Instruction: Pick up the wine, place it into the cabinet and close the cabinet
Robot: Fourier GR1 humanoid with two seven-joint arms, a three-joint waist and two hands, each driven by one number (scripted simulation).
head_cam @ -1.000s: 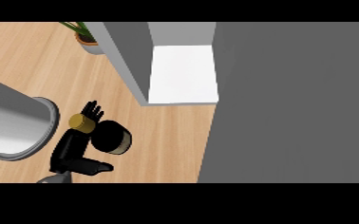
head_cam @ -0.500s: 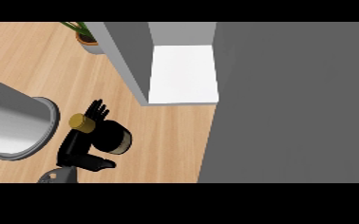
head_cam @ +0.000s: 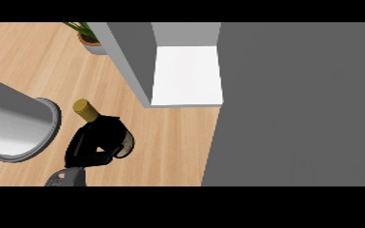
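Now my left hand (head_cam: 89,147) curls round the wine (head_cam: 107,128): heavy, slick glass, best held at its body.

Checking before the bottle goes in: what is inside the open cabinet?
The cabinet shows only a bare white floor panel through its opening. Its grey wall and top hide the deeper interior, so anything there cannot be seen.

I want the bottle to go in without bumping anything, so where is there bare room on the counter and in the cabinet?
The white cabinet floor is bare. Free counter lies between the wine bottle and the grey cabinet front, and between the potted plant and the bottle. It is crowded lower left: hand, bottle, grey round object.
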